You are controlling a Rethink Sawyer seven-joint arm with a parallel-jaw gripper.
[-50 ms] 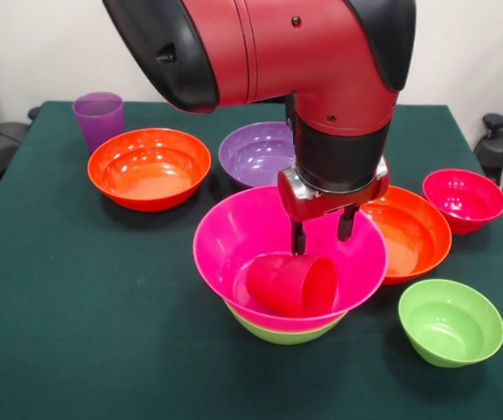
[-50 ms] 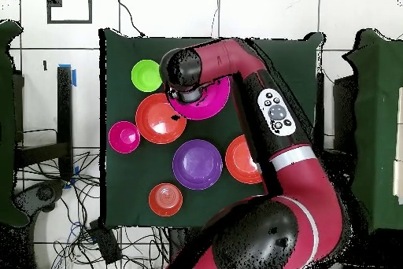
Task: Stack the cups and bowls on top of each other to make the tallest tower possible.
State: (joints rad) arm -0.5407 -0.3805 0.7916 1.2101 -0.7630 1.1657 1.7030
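A dark green cloth [image 1: 76, 306] covers the table. In the overhead view, cables [image 2: 67, 203] trail over the white tiled floor [image 2: 346, 14] beside it.

Gripper [image 1: 322, 235] open just above red-pink cup [image 1: 292, 284], lying sideways in hot pink bowl [image 1: 234, 236] atop lime bowl [image 1: 279, 333].
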